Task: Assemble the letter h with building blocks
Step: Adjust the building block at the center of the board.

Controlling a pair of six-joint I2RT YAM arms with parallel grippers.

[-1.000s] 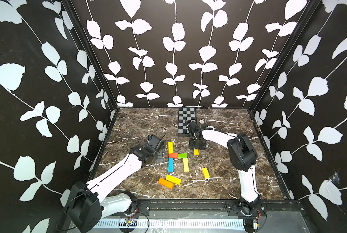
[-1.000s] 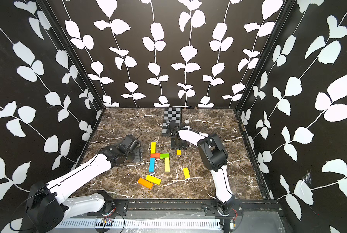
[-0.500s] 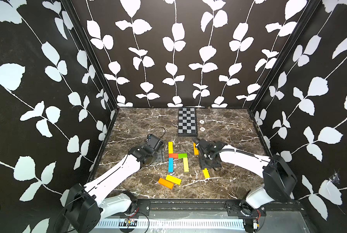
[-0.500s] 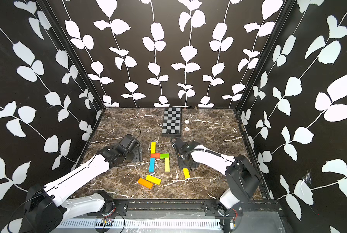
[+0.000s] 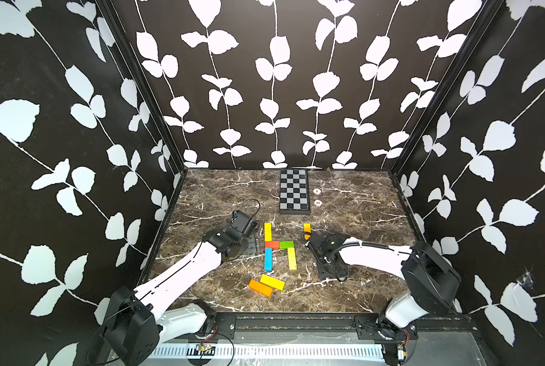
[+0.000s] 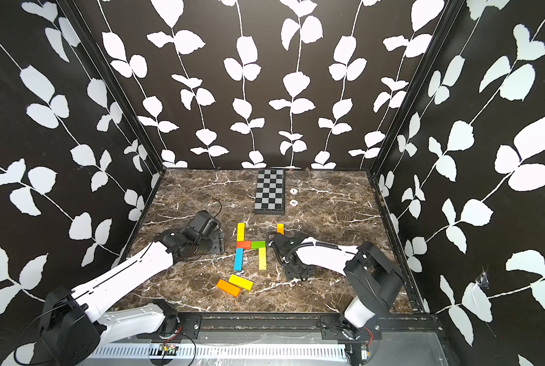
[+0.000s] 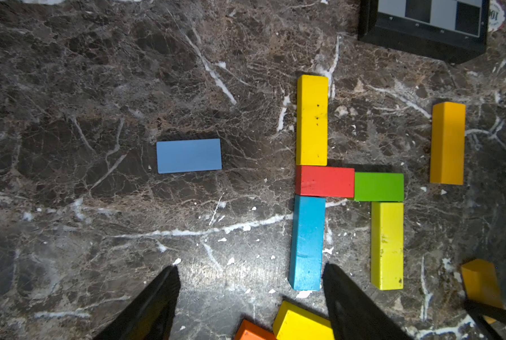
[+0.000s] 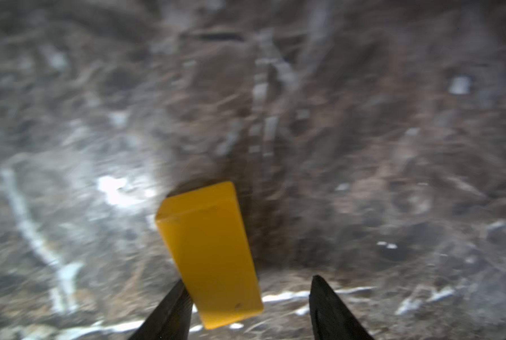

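Observation:
The letter h (image 5: 272,244) lies flat at mid-table: a yellow bar (image 7: 312,120) and a blue bar (image 7: 307,241) form the stem, a red block (image 7: 323,181) and a green block (image 7: 378,187) the crossbar, a yellow-green bar (image 7: 387,244) the leg. My left gripper (image 7: 250,273) hovers open to its left, holding nothing. Beneath it lies a flat pale-blue block (image 7: 188,155). To the right of the h, my right gripper (image 8: 248,279) stands open low around an amber block (image 8: 213,253), which lies against one finger. Another amber bar (image 5: 307,227) lies behind it.
An orange block (image 5: 260,287) and a yellow block (image 5: 272,282) lie side by side in front of the h. A black-and-grey checkered board (image 5: 294,190) lies at the back centre, with two small white stickers (image 5: 317,191) beside it. Patterned walls enclose the marble table.
My right arm has swung from the back by the checkered board toward the front and moved in low around the amber block right of the h. The left arm has stayed put.

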